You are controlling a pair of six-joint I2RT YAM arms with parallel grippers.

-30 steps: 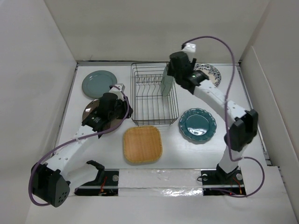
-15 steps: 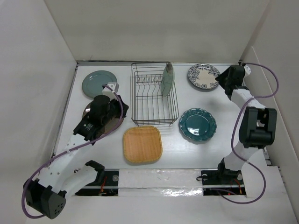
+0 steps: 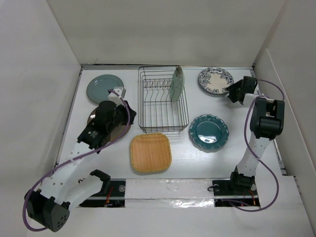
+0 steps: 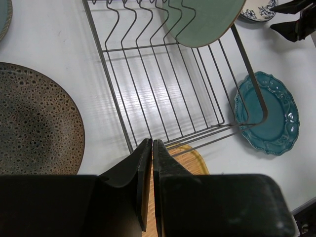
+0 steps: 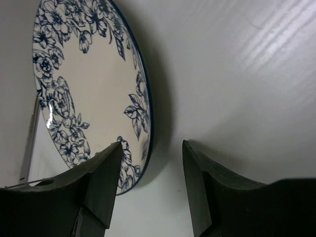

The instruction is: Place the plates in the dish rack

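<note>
Standing on its edge among the tines at the far right side of the dish rack (image 3: 139, 106), the mint plate (image 3: 177, 84) is showing in the top view. Five other plates are lying flat on the table (image 3: 113, 160) around the rack: the grey-teal plate (image 3: 101, 89) and the brown plate (image 3: 93, 116) at the left, the orange plate (image 3: 150, 152) in front, the dark teal plate (image 3: 209, 132) and the flowered plate (image 3: 215, 81) at the right. From the left wrist, the left gripper (image 4: 152, 142) is keeping its fingers pressed together on nothing, its tips pointing toward the rack's near corner, the brown plate beside it. From the right wrist, the right gripper (image 5: 151, 148) is standing spread and gripping nothing, with the flowered plate's rim lying just before the gap. Whether a finger is touching it, I cannot tell.
</note>
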